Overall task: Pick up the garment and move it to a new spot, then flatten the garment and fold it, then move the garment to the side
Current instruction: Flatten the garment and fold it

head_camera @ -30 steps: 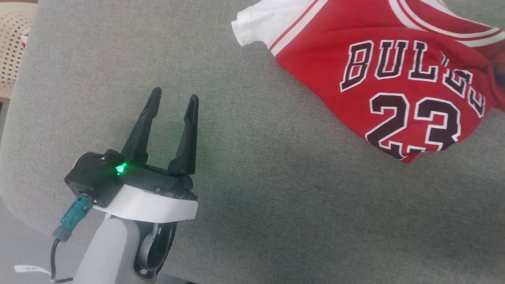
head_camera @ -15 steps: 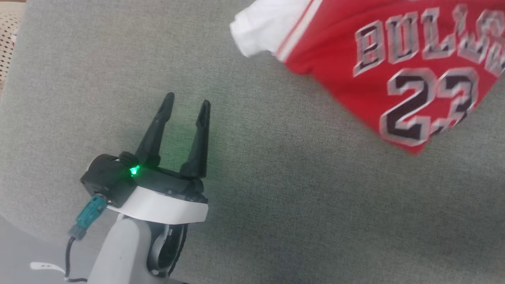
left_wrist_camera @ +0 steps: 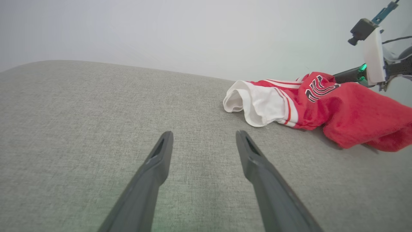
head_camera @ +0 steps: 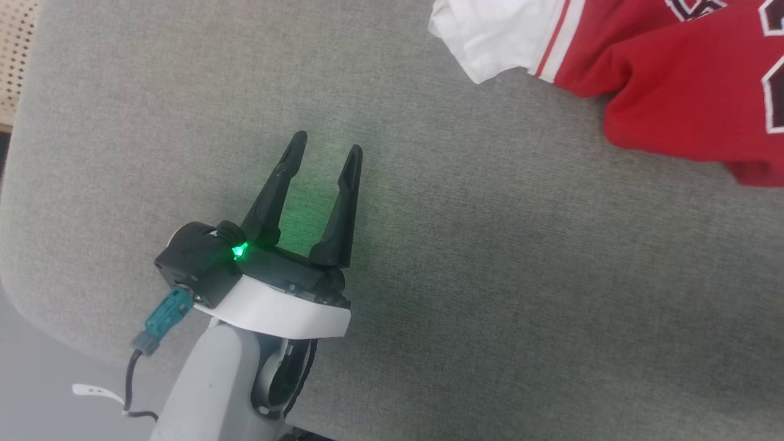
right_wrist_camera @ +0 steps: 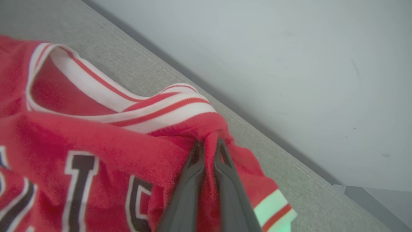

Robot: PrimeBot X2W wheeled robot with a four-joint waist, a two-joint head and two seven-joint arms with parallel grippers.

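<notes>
The garment [head_camera: 674, 104] runs off the head view's top and right edges, its dark lettering cut to unreadable scraps; in the right wrist view the right gripper [right_wrist_camera: 207, 143] has its tips buried in a red fold, jaws pinched on the cloth; the letters there are cropped at the left and bottom edges; from the left wrist, the garment hides those jaws and leaves that view's right edge.

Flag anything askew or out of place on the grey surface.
The garment lies crumpled, red cloth folded over its lettering, one white sleeve sticking out. The right gripper pinches a fold near the collar. Nothing looks torn or spilled.
</notes>
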